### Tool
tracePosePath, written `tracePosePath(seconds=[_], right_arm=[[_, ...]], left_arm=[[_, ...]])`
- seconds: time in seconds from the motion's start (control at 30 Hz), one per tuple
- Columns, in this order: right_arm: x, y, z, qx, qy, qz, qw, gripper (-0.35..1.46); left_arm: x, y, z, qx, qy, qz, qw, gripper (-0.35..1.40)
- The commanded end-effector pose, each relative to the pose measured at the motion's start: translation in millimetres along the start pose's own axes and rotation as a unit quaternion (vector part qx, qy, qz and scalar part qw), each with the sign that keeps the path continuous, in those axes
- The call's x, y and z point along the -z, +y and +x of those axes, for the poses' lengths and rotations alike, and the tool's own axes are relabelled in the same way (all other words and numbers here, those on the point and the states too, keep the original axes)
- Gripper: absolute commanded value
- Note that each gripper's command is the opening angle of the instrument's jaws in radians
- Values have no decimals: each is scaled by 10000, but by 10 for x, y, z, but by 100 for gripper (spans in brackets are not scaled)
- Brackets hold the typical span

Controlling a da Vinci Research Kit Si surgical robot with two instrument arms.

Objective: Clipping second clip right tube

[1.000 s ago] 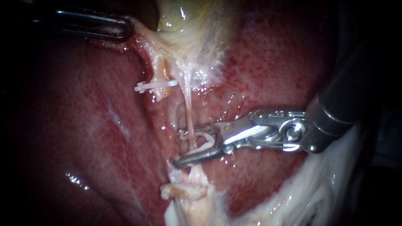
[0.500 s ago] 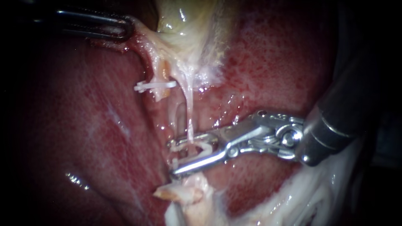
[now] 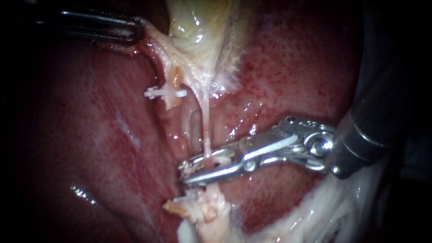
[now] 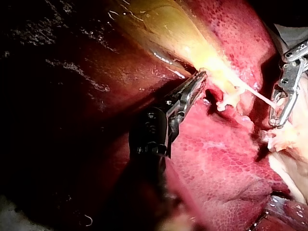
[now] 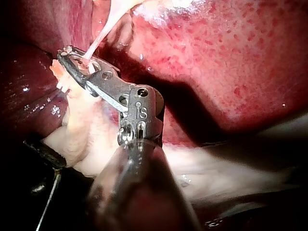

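I am seeing my right instrument (image 3: pixel 183 173) coming in from the right side of the endoscope view, its bright metal shaft lying across the dark red, mottled liver (image 3: pixel 90 135). Its hand is clenching down: the two slim steel jaws are standing nearly together, both pressing on a white plastic clip (image 3: pixel 219 159) that is sitting between them. The clip is wrapping the thin, pale right tube (image 3: pixel 206 130), which is running taut from the pale yellow-green gallbladder (image 3: pixel 202 27) down into the jaws. The tube is crossing between the jaws a little back from their tips. The right wrist view is showing the same thing: the strand is entering the hand close to its far end.

Just below the jaws, a ragged lump of whitish fatty tissue (image 3: pixel 202 211) is lying against the liver.

Beside the right tube, the thicker pinkish left tube (image 3: pixel 173 78) is carrying a separate white clip (image 3: pixel 165 93), set crosswise and well above my right instrument.

My left instrument (image 3: pixel 137 28) is entering from the upper left. Its dark hand is clamping the edge of the gallbladder, jaws lying together on the tissue and tenting it toward the tip.
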Motion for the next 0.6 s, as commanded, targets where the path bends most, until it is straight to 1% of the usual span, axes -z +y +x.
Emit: tracePosePath(seconds=[0.03, 0.07, 0.37, 0.6], right_arm=[[0, -1, 1, 1, -5, 9, 10000, -32], [0, -2, 1, 1, -6, 12, 10000, -35], [-1, -9, -1, -85, -20, -23, 10000, -35], [0, -5, -2, -82, -30, -41, 10000, -35]], left_arm=[[0, 0, 0, -1, -1, -1, 10000, -35], [0, 0, 0, -1, -1, -1, 10000, -35], [0, 0, 0, 1, -1, -1, 10000, -35], [0, 0, 1, 2, -1, -2, 10000, -35]])
